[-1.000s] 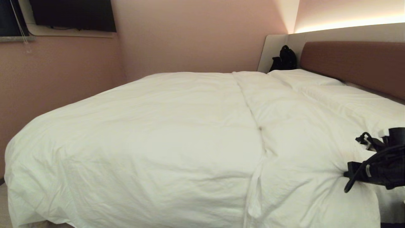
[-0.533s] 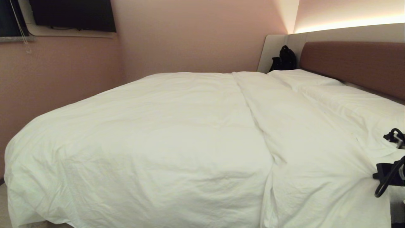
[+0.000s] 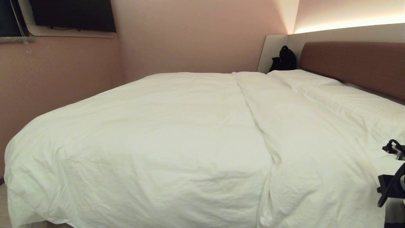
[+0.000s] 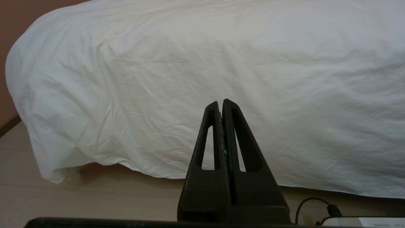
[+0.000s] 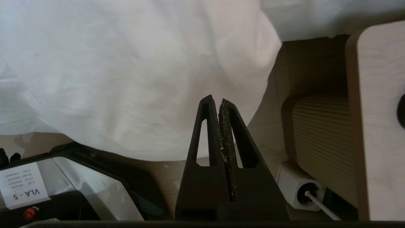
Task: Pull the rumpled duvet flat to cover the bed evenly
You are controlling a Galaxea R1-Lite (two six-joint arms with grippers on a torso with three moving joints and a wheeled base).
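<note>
White cotton, the duvet (image 3: 177, 136) covers the bed (image 3: 354, 63) to its near edge. The right gripper (image 5: 219, 103), clenched and empty, hangs off the near head-end corner; remaining is likely parking.

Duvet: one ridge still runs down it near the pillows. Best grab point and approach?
Probably the duvet's hanging side hem just below the ridge, where loose cloth drapes off the bed's near edge. Come from the robot's side with the right gripper, now shut and empty beside that drape, and pull toward the headboard end.
</note>
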